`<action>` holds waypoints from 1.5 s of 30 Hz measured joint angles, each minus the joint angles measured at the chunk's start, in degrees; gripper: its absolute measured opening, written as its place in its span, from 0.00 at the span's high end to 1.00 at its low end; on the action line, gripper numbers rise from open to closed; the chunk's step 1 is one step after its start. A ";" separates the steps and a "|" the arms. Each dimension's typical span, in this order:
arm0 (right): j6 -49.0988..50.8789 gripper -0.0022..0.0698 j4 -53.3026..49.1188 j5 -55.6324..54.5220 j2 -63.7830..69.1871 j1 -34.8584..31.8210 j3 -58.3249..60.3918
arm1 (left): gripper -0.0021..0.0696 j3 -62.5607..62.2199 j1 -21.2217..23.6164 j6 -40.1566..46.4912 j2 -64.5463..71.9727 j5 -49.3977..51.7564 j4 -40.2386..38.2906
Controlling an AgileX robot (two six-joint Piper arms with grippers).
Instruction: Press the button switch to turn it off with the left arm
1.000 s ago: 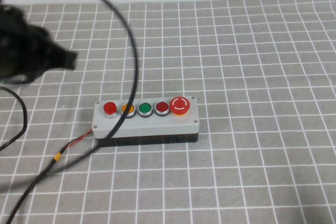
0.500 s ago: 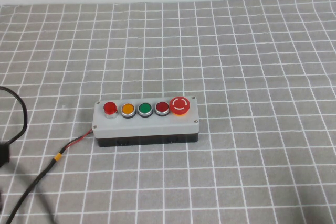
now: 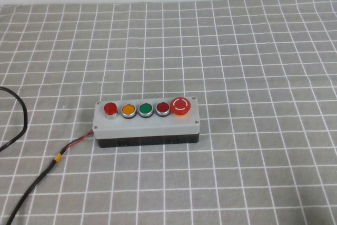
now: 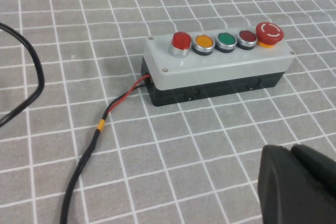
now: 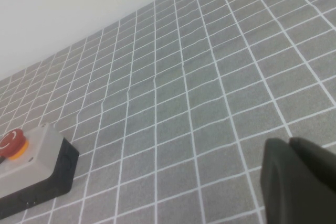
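The button switch sits at the grey box's cable end, while the left gripper and right gripper hang clear of the box, both jaws closed.

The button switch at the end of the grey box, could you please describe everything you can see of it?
The button switch is a small round bright red translucent cap in a pale silvery collar, standing proud of the grey box at its left end, beside the orange button. Nothing touches it. The left gripper shows only as a dark edge in its wrist view, well away from the button; the right gripper is likewise off near the box's far end.
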 joint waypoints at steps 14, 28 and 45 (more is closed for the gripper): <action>0.00 0.99 0.00 0.00 0.00 0.00 0.00 | 0.98 0.42 0.00 -0.50 -0.24 -0.10 0.70; 0.00 0.99 0.00 0.00 0.00 0.00 0.00 | 0.98 16.04 0.24 -0.50 -0.24 -29.63 9.62; 0.00 0.99 0.00 0.00 0.00 0.00 0.00 | 0.98 35.78 7.57 -1.02 -12.23 -38.21 5.39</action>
